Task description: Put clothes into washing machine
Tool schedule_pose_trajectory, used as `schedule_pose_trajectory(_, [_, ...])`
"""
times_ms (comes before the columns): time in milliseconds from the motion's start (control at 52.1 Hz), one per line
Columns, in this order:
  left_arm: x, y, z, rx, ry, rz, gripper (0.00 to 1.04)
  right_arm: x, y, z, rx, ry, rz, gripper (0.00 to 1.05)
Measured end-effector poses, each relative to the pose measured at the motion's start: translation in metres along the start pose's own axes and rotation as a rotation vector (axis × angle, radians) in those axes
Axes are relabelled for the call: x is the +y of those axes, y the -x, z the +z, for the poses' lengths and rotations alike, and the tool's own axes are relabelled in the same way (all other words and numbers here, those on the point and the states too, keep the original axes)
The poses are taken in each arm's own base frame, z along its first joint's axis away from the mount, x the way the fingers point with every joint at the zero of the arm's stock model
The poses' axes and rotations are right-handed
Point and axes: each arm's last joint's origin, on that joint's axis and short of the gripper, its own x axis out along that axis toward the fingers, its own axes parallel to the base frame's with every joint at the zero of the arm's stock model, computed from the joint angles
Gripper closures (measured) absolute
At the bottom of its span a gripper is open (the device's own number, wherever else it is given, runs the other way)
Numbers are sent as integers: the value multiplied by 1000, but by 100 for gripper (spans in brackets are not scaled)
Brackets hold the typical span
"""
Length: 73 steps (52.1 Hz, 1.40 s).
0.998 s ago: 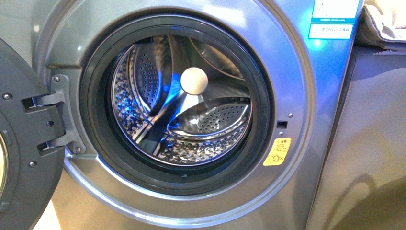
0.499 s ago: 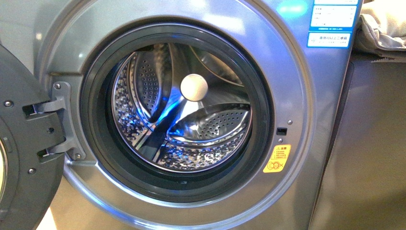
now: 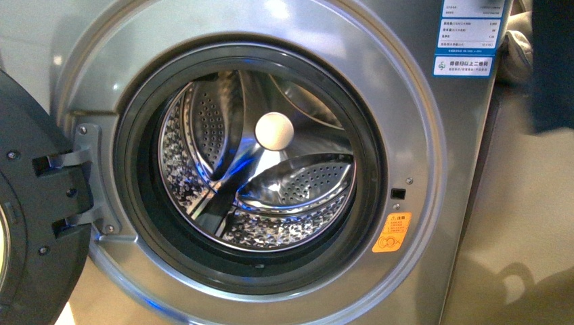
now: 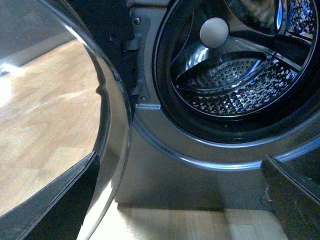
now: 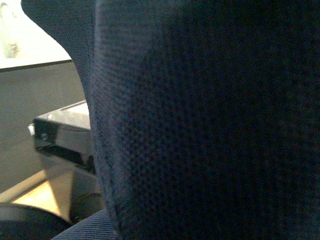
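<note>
The silver-grey washing machine (image 3: 420,135) fills the front view with its porthole open and its perforated steel drum (image 3: 271,183) empty. Its dark door (image 3: 34,223) hangs open at the left. The dark navy clothes (image 3: 552,64) hang at the far right edge of the front view, beside the machine's top corner. In the right wrist view the clothes (image 5: 210,125) cover almost everything and hide the right gripper, which is shut on them. My left gripper (image 4: 182,200) is open, low in front of the machine's lower rim (image 4: 210,160), with its dark fingers (image 4: 295,195) far apart.
The door's glass bowl (image 4: 107,125) bulges close by the left gripper. A beige cloth (image 3: 516,47) lies on the grey surface right of the machine. Wooden floor (image 4: 200,225) lies below the machine. A shiny metal box (image 5: 62,132) shows in the right wrist view.
The dark clothes have come into the front view at the top right, partly covering the beige cloth. The view has shifted, so the machine sits slightly lower in frame.
</note>
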Motion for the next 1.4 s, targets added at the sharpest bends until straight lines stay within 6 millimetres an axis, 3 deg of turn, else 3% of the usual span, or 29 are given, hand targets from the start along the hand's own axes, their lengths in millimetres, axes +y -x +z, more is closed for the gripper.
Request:
schedule_pose_trajectory(134, [0, 0, 0, 0, 0, 0, 6, 33, -15, -9, 70, -33, 122, 92])
schedule_pose_trajectory(211, [0, 0, 0, 0, 0, 0, 6, 40, -22, -14, 107, -49, 186, 92])
schedule_pose_trajectory(518, [0, 0, 0, 0, 0, 0, 6, 21, -21, -12, 138, -72, 218, 92])
schedule_pose_trajectory(1055, [1, 0, 1, -5, 18, -23, 6, 21, -21, -12, 139, -71, 219, 92])
schedule_pose_trajectory(1151, [6, -2, 8, -55, 80, -165, 6, 21, -21, -12, 138, -71, 219, 92])
schedule_pose_trajectory(1247, [20, -7, 17, -85, 107, -185, 6, 21, -21, -12, 139, -71, 222, 92])
schedule_pose_trajectory(1400, [53, -25, 61, -190, 51, -102, 6, 21, -21, -12, 139, -72, 221, 92])
